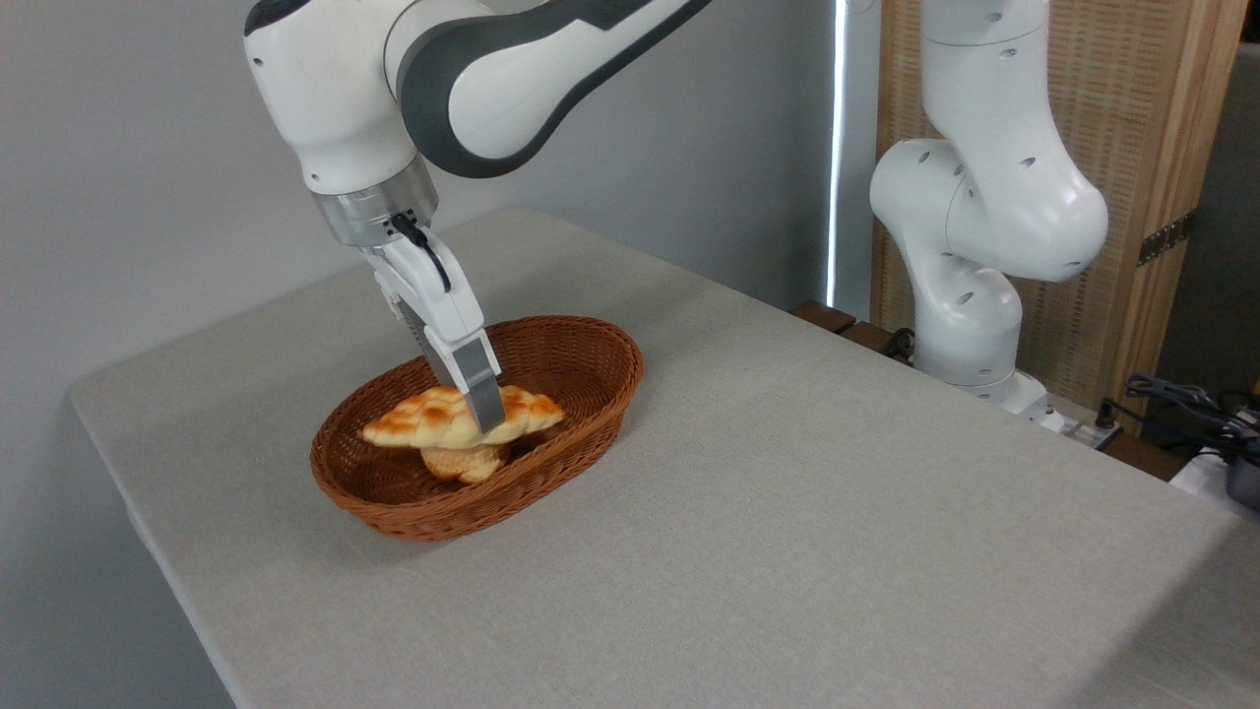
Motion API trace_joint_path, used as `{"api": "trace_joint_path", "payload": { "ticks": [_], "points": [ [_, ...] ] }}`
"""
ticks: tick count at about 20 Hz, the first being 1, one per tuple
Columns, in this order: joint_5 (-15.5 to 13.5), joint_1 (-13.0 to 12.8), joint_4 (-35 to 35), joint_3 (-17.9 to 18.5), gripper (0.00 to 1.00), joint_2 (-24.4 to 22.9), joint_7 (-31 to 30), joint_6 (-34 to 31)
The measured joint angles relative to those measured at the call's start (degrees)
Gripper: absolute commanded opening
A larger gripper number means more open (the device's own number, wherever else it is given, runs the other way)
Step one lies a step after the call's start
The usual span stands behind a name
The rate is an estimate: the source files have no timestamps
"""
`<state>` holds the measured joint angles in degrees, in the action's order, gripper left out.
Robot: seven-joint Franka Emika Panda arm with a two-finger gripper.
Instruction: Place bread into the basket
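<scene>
Two breads show inside the basket (591,379): the braided loaf, the bread (418,421) I am tasked with, and a smaller pale bun (471,463) lying under it. My tool (484,418) reaches down into the basket with its fingers opening around the loaf near its right-hand half, one grey finger (482,389) plainly across the front of the crust; the other is hidden behind the loaf. The loaf is roughly level, within the rim, and appears to rest on or just above the bun; I cannot tell which.

By my judgement the task is nearly done and only withdrawing my hand remains. The risks come from that bun. As I let go with the loaf balanced on it, the loaf may tip and slide, and its left pointed end sits close to the near wall, so it could come to lean on the rim rather than lie flat. If I press lower, I could squash the bun or shove the light wicker basket along the surface (787,551). Pulling away at the slant my tool now holds might also drag the loaf with a finger, or catch the far rim.

A second white arm (984,226) stands well apart at the right, clear of my work. No brand, label or writing can be read anywhere on the arms, the basket or the breads.
</scene>
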<state>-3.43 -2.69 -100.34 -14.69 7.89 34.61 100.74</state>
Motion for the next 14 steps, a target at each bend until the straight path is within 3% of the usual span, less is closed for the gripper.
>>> {"api": "trace_joint_path", "payload": {
  "ticks": [9, 14],
  "points": [
    [0.1, 0.3, 1.5, 0.5, 1.00, -0.8, 0.0, 0.0],
    [0.2, 0.9, 3.9, 5.9, 1.00, -4.0, 0.0, 0.0]
  ]
}}
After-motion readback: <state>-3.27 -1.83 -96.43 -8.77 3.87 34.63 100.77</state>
